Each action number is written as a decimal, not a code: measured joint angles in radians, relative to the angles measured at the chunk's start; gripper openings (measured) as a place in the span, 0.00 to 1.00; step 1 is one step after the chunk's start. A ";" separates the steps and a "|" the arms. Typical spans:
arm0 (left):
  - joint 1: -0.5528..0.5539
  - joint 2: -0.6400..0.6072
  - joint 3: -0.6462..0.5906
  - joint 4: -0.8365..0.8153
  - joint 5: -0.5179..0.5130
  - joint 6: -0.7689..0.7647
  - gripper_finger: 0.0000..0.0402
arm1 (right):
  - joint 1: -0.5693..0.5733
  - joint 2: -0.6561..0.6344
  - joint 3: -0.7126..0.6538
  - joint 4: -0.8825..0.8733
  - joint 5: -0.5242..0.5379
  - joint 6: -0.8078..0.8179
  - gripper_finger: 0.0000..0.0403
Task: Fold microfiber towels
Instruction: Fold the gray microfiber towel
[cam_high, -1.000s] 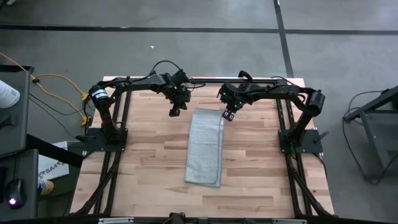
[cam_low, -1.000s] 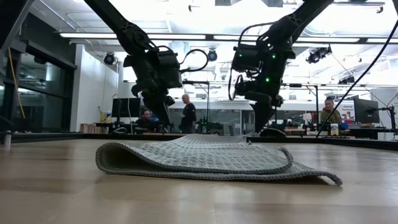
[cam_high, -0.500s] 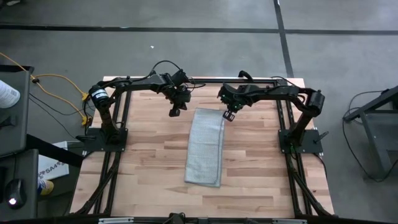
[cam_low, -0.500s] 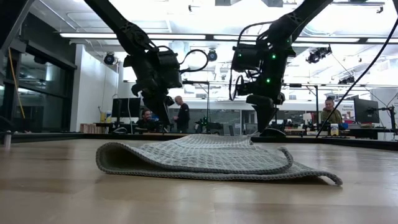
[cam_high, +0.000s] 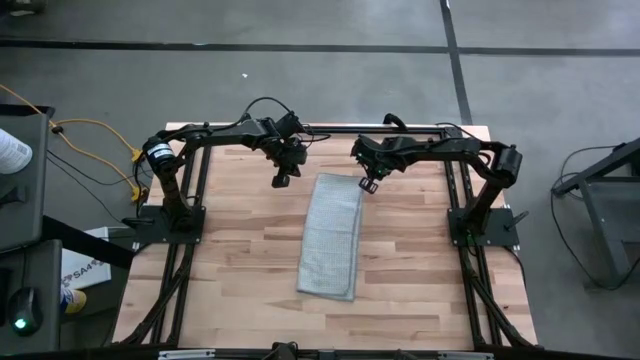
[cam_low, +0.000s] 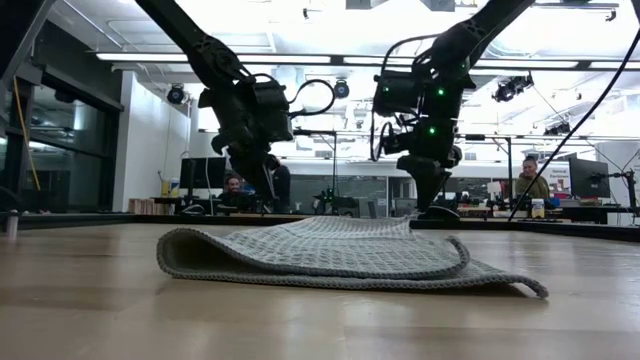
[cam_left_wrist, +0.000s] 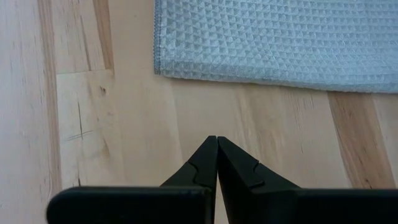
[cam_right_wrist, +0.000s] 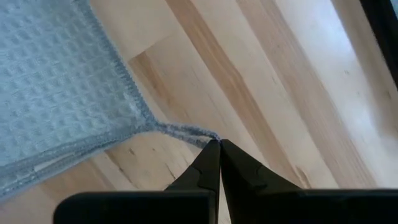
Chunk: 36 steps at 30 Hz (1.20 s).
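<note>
One microfiber towel lies folded in a long strip in the middle of the wooden surface. There are two grippers. The right gripper sits at the towel's far right corner, and its two fingers are pinched closed on a stretched corner tip. The left gripper hangs just beside the far left corner, with its fingers pressed together, holding nothing.
</note>
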 joint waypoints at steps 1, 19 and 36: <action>0.000 0.000 0.000 0.000 0.000 0.000 0.03 | 0.000 0.000 0.000 0.000 -0.002 -0.001 0.01; 0.000 0.000 0.000 -0.001 0.000 -0.003 0.03 | 0.008 0.000 0.000 -0.048 0.079 0.043 0.01; -0.042 0.000 0.000 -0.001 0.017 -0.001 0.03 | 0.012 0.000 0.000 -0.074 0.075 0.053 0.02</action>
